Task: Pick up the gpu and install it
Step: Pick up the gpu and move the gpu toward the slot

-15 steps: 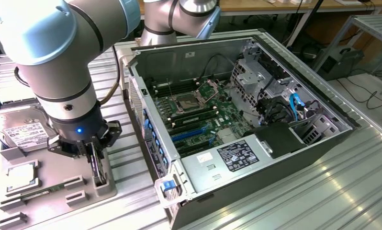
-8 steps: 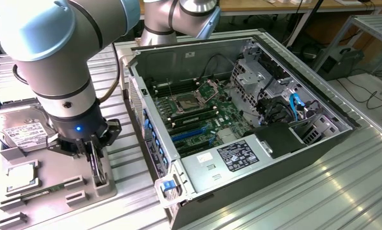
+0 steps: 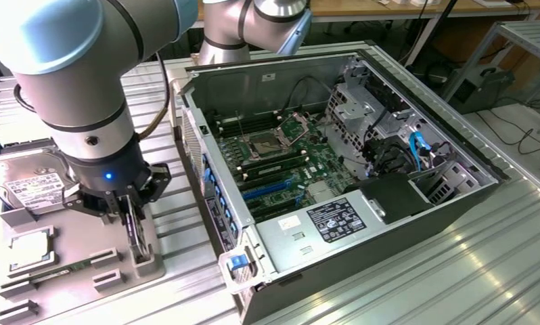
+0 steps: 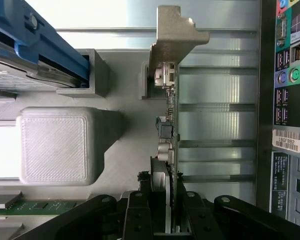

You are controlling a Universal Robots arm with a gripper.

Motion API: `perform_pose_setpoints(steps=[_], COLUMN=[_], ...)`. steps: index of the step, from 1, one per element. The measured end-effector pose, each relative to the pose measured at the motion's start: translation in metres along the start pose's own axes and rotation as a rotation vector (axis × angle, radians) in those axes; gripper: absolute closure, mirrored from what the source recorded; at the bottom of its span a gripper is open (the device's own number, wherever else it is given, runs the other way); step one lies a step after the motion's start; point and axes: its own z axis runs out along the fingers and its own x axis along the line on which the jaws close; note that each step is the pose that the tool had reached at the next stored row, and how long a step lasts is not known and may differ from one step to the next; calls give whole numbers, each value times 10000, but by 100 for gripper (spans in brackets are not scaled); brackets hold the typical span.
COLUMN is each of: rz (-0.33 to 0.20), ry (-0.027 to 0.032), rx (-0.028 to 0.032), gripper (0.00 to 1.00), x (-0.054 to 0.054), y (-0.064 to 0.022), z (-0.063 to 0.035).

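Note:
The gpu (image 3: pixel 137 235) stands on edge in a slot of the grey fixture tray (image 3: pixel 76 240), at the exterior view's left of the open computer case (image 3: pixel 342 169). My gripper (image 3: pixel 131 218) reaches straight down onto it, one finger on each face of the card. In the wrist view the gpu (image 4: pixel 171 125) is seen edge-on, its pale metal bracket (image 4: pixel 174 35) at the far end. The gripper (image 4: pixel 166 220) is shut on the card, with the black fingers (image 4: pixel 137 215) pressed against its sides. The card's lower edge still rests in the tray.
A silver hard drive (image 3: pixel 26 183) with blue rails (image 4: pixel 40 45) and a green memory stick (image 3: pixel 67 271) also sit on the tray. The case lies open, with blue expansion slots (image 3: pixel 270 191) on the motherboard. Its rear port panel (image 4: pixel 290 75) is close beside the card.

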Motion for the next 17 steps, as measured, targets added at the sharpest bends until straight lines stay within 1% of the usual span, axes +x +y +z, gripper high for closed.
perform_pose_setpoints(steps=[8,15,17], rz=[0,1,1], ry=[13,61,74], rx=[0,0,-1], gripper=[72,72,72], x=[-4,-7,-9], y=[2,4,5], z=[-154,-282,-338])
